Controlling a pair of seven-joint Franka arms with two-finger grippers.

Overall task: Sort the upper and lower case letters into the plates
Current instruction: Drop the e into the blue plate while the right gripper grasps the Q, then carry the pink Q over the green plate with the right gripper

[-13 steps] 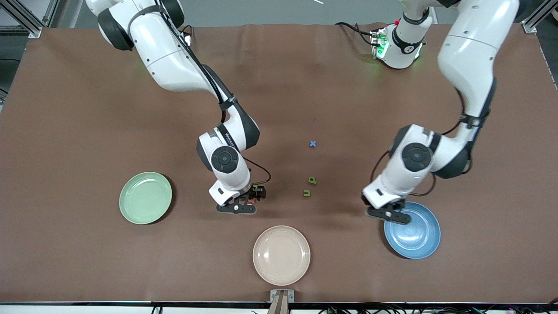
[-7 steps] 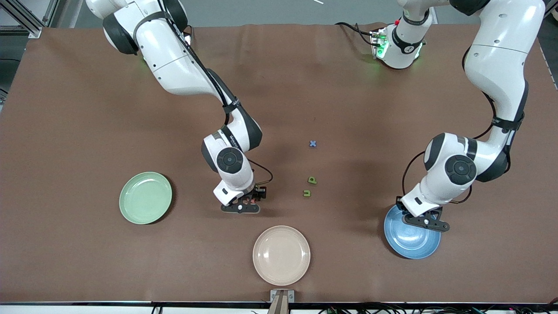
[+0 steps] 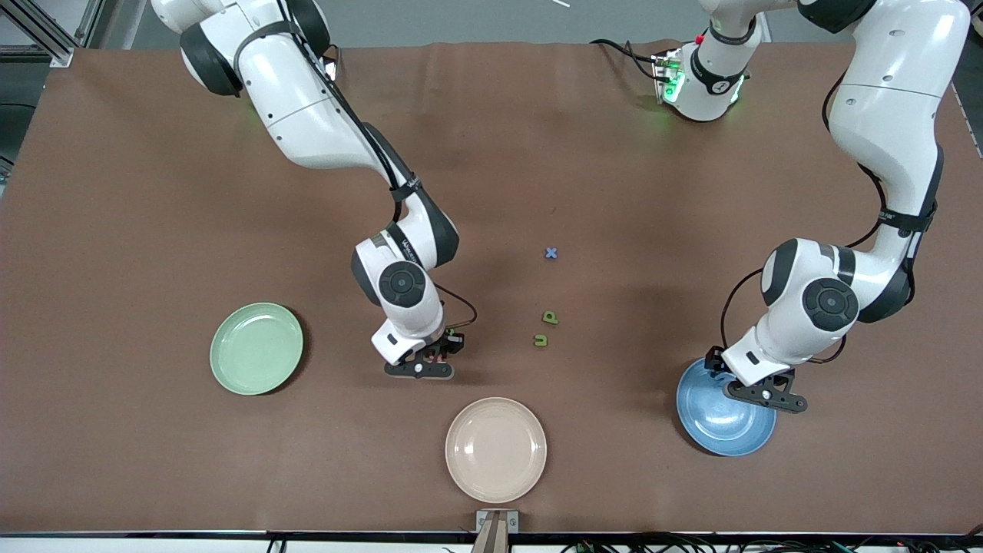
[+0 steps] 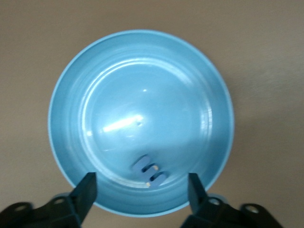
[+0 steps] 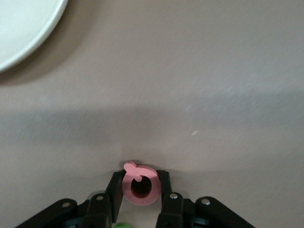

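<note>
My right gripper [image 3: 439, 355] is low over the table between the mint green plate [image 3: 256, 348] and the green letters. It is shut on the pink Q [image 5: 139, 186], which lies flat between the fingers. A bit of a green letter [image 5: 121, 224] shows under the hand. My left gripper [image 3: 756, 388] hangs open and empty over the blue plate [image 3: 722, 422]. The blue m [image 4: 149, 171] lies in that plate [image 4: 95, 61], between the open fingertips of the left gripper [image 4: 142, 180]. The blue x [image 3: 551, 253], green p [image 3: 550, 316] and green u [image 3: 541, 340] lie mid-table. The mint plate looks empty.
A beige plate [image 3: 495, 449] sits near the table's front edge, nearer the front camera than the right gripper. A pale plate's rim [image 5: 23, 28] shows in the right wrist view. A green-lit box [image 3: 668, 77] stands by the left arm's base.
My left arm has swung toward its own end of the table, and its gripper now hangs over the back part of the blue plate. The right gripper has hardly moved.
</note>
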